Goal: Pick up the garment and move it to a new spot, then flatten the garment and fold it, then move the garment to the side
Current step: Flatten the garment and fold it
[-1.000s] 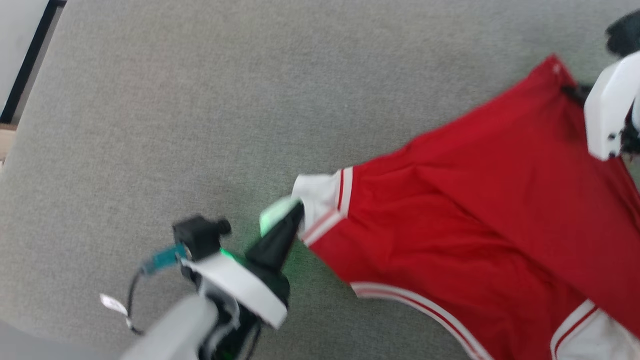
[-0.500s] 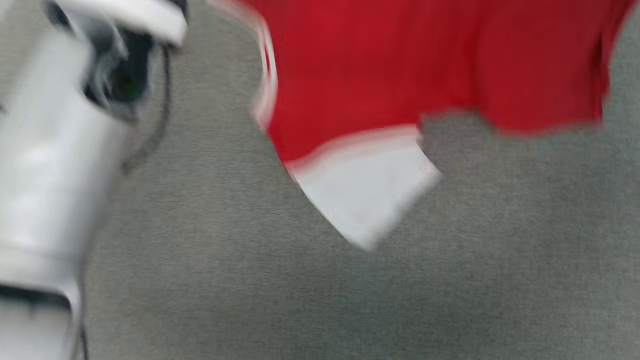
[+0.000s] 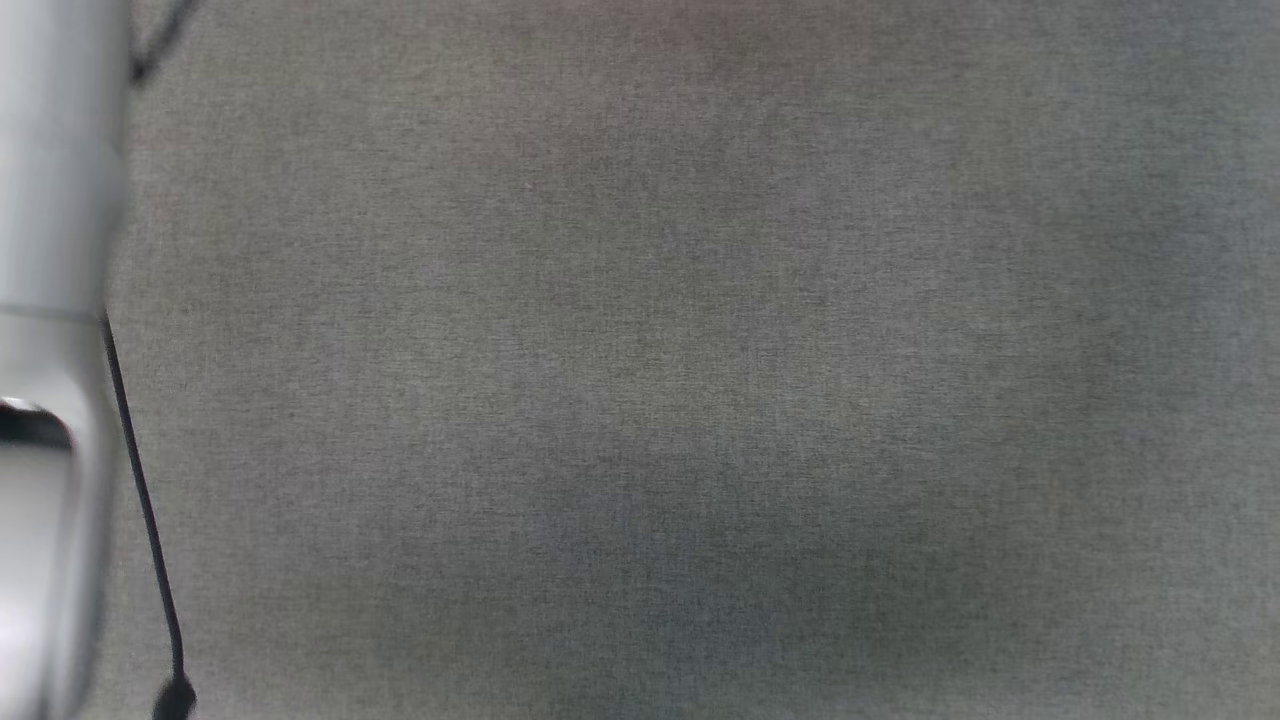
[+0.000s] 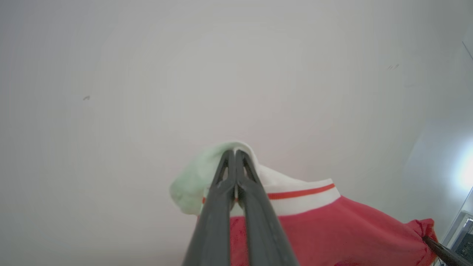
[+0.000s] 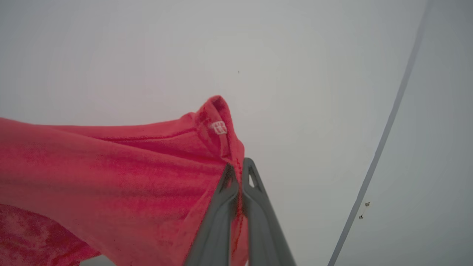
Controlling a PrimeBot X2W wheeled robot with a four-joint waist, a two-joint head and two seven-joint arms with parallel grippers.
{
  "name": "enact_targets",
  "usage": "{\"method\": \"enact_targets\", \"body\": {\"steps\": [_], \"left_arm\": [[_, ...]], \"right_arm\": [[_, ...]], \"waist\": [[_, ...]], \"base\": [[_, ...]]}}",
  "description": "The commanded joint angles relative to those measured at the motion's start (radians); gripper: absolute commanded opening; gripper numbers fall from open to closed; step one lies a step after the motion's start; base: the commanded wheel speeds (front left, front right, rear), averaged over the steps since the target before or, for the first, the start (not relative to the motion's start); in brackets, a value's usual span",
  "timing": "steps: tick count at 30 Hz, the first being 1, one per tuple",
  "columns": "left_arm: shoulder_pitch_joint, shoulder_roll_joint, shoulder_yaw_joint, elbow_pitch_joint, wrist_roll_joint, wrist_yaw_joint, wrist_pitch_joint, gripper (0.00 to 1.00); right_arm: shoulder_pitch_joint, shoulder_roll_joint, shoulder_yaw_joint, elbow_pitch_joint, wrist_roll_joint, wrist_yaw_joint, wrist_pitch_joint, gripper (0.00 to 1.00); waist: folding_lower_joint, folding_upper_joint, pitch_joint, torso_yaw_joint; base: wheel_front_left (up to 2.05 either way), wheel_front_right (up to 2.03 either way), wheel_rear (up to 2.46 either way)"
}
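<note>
Left gripper (image 4: 235, 153): fingers are pressing together, pinching the white sleeve panel (image 4: 281, 181) of the garment (image 4: 332, 229) right at the tips. Sleeve cloth is bunching over and around both fingertips. The fold left of the fingers is showing a green tint. The striped trim (image 4: 299, 193) is running off to the right of the fingers, just behind the tips. The red body is hanging beyond that, sagging away to the lower right. At the far red corner a dark finger (image 4: 441, 252) of the other arm is touching the cloth.

Right gripper (image 5: 240, 166): jaws are also clamping tight, pinching a red edge of the garment between them. The cloth is peaking up just past the tips, with a small white label (image 5: 219, 127) sitting on that peak, slightly left of the fingers. The rest is draping off to the left in long folds, all red, hanging clear of any surface. A thin grey line (image 5: 384, 140) is running diagonally well right of the fingers; cannot tell what it is.

Beyond both sets of fingertips a pale blank background is showing.

The head view is looking down on a grey woven surface (image 3: 700, 400). A pale forearm (image 3: 50, 200), blurred, is sitting along the left edge, with a black cable (image 3: 140, 500) running just beside it.
</note>
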Motion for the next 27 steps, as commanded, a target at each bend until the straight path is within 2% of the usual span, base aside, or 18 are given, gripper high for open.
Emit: {"method": "enact_targets", "body": {"steps": [1,4,9,12,20,27], "left_arm": [[0.086,-0.004,0.004,-0.019,-0.007,0.004,-0.010,0.00],[0.169,-0.018,0.005,-0.066,-0.024,0.004,-0.010,0.00],[0.452,-0.048,-0.009,-0.244,-0.068,0.003,-0.009,0.00],[0.633,-0.028,-0.022,-0.360,-0.107,0.003,-0.009,0.00],[1.099,-0.015,0.002,-0.612,-0.121,0.003,-0.009,0.00],[1.345,0.030,-0.011,-0.774,-0.079,0.003,-0.010,0.00]], "right_arm": [[0.071,0.003,0.033,0.015,-0.008,-0.006,-0.004,0.00],[0.121,0.006,0.060,-0.001,0.007,-0.006,-0.008,0.00],[0.307,-0.018,0.133,-0.086,0.084,-0.006,-0.012,0.00],[0.445,-0.041,0.178,-0.177,0.160,-0.004,-0.006,0.00],[0.856,-0.185,0.242,-0.454,0.358,-0.004,0.063,0.00],[1.155,-0.291,0.181,-0.652,0.422,-0.005,0.102,0.00]], "waist": [[0.0000,0.0000,0.003,0.008],[0.0000,0.0000,0.004,0.013],[0.0000,0.0000,-0.002,0.023],[0.0000,0.0000,-0.017,0.024],[0.0000,0.0000,-0.078,0.024],[0.0000,0.0000,-0.124,0.019]], "base": [[0.00,0.00,0.00],[0.00,0.00,0.00],[0.00,0.00,0.00],[0.00,0.00,0.00],[0.00,0.00,0.00],[0.00,0.00,0.00]]}}
